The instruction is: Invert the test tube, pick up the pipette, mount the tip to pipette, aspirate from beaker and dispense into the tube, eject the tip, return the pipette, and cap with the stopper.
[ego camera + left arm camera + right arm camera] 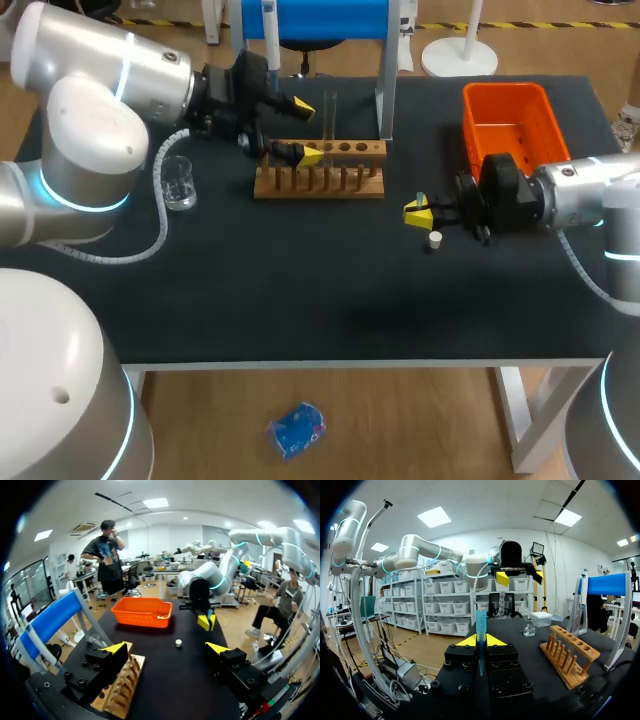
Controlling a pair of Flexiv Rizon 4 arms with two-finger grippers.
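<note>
A clear test tube [330, 115] stands upright at the wooden rack [320, 172]. My left gripper [308, 130] hangs open just left of the tube, one yellow tip above the rack, the other at its top rail. In the left wrist view the open gripper [167, 650] has nothing between its fingers, and the rack [122, 690] lies under one of them. My right gripper [418, 212] is shut on a thin blue pipette tip [480, 630]. A small white stopper [435, 239] lies on the mat beside it. The pipette [270, 30] hangs on the blue stand [320, 18].
A small glass beaker [180, 183] sits on the mat at the left, below my left arm. An orange bin [510, 120] stands at the back right. The stand's metal post [386, 80] rises just behind the rack's right end.
</note>
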